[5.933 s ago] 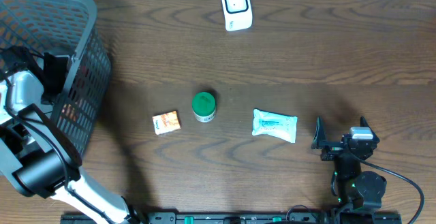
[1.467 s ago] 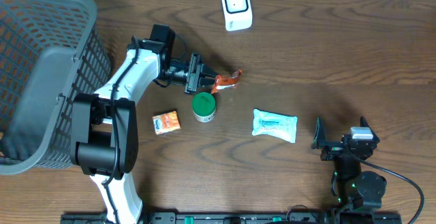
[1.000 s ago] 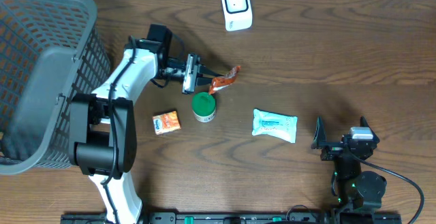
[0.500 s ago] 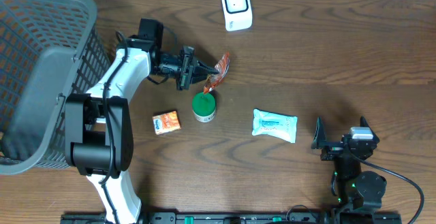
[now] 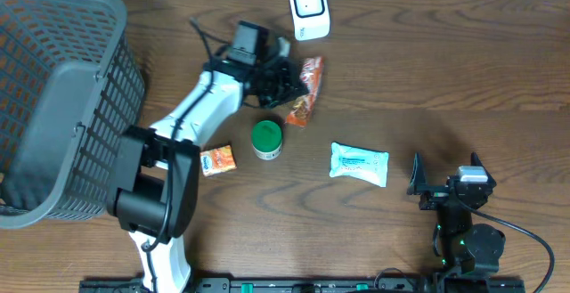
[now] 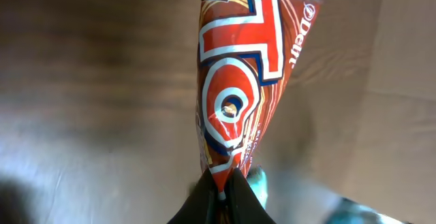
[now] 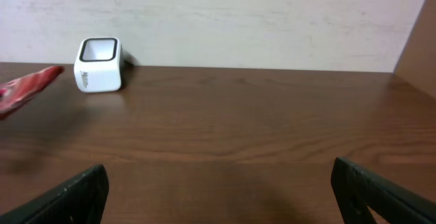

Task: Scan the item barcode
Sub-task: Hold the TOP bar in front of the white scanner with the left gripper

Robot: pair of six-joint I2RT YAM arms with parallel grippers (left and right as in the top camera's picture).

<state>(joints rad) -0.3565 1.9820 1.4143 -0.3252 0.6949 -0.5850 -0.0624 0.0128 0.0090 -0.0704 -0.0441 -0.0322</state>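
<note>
One red snack packet (image 5: 305, 90), judged light, soft and slippery, is pinched around its middle by the left tool (image 5: 287, 81) by the table's (image 5: 427, 61) far edge, near the scanner (image 5: 308, 10); the right tool (image 5: 445, 174) is seen open.

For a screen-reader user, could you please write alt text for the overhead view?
The left claw holds a red snack packet over a wooden table, close to a white scanner. A green-lidded jar, a small orange box and a white pouch lie in a row; a grey basket sits at the left, and the right claw is open, holding nothing.
</note>
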